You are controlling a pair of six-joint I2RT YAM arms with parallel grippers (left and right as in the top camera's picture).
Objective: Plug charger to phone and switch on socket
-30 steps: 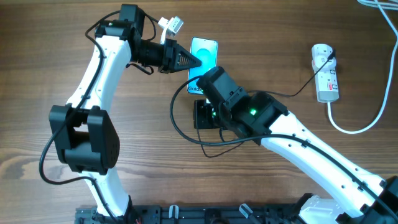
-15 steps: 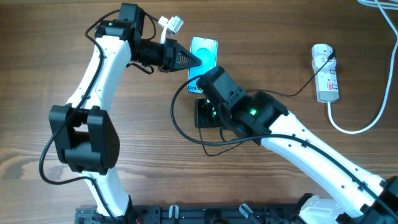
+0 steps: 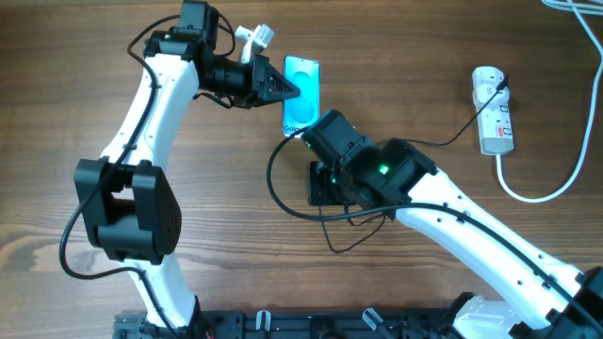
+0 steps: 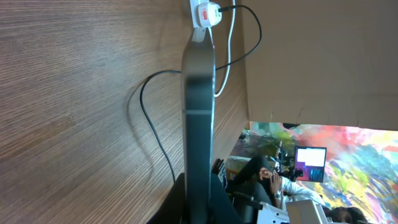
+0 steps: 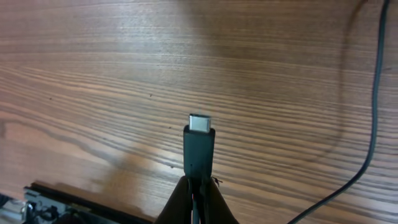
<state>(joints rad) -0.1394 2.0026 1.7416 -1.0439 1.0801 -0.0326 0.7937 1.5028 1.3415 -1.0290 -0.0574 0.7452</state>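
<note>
A: "Item: phone [image 3: 301, 94], clamped by left gripper [image 3: 280, 88], raised edge-on over the table [image 3: 471, 38]. Charger [image 5: 199, 155]?"

B: "Pinched shut in right gripper [image 5: 198, 190], beside phone's lower edge; connector [image 5: 199, 122] likely needed squaring to that edge before pushing."

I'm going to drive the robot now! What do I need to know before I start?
Left gripper: shut on the phone, held tilted.
Right gripper: shut on the charger near its metal tip; the tip is bare, not in the phone.
Socket: on the table, far right, the charger's white plug seemingly in it.
Done: phone and charger gripped.
Left: push the tip into the phone, then switch the socket on; I cannot tell its switch state.
</note>
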